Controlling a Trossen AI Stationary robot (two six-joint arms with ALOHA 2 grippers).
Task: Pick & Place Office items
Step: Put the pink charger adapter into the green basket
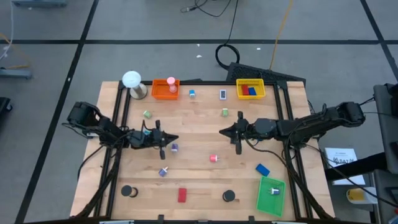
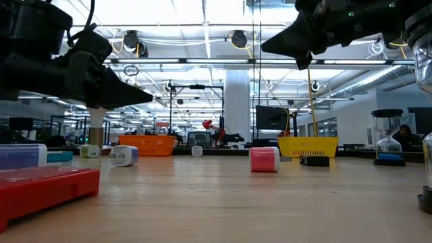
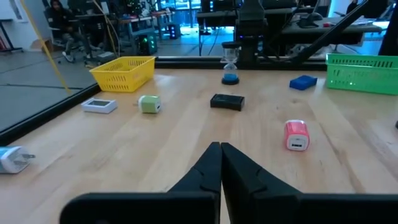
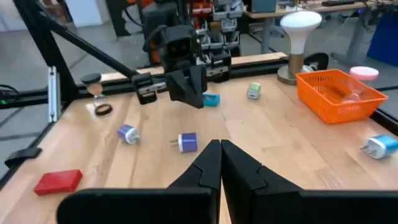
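Wooden desk (image 1: 199, 177), framed in black rail, on which small office items are spread loose, apparently laid out for sorting into trays.

Trays, three counted: an orange tray (image 1: 165, 89) and a yellow tray (image 1: 250, 89) are set along the far edge, a green tray (image 1: 271, 195) at the near right corner. Two blocks, red and blue, are already held in the yellow one; one small piece lies in the green.

Loose items: two black-ended hourglasses (image 1: 129, 191) and one red block (image 1: 182, 195) are found along the near edge; one blue block (image 1: 262, 169) lies beside the green tray; one pink piece (image 1: 214, 158) rests near the middle. About seven smaller plug-like bits are scattered between.

A white ball on a round base (image 1: 132, 84) stands at the far left corner.

Left hand (image 1: 168, 139) is held clenched and empty above the left-centre of the desk. Right hand (image 1: 231, 131) is likewise clenched on nothing, right of centre. Both point inward, judged to be poised between picks.
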